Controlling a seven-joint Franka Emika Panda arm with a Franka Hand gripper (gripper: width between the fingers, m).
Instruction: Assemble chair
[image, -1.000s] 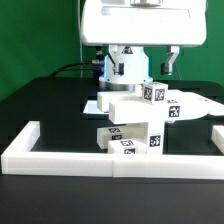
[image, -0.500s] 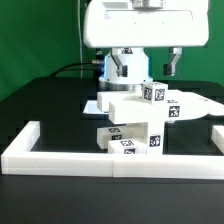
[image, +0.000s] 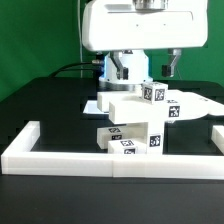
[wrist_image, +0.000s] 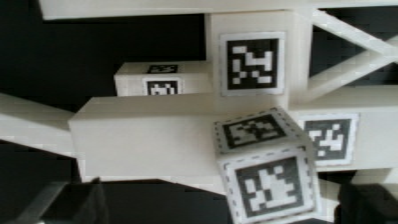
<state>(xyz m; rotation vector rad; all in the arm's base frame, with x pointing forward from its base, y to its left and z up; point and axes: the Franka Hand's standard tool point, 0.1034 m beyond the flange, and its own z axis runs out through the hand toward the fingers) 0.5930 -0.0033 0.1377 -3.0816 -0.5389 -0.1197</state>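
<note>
Open, empty gripper (image: 145, 68) held above the chair (image: 133, 112).
Nothing has been moved; a grasp is yet to be made.

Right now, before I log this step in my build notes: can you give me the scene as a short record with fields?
pincer: open, jaws wide apart, over the pile, nothing visibly held
chair pieces: white tagged blocks and frames piled together mid-table, not yet a chair
border rail: low, white, just in front of the pile in the exterior view
table: black
</note>
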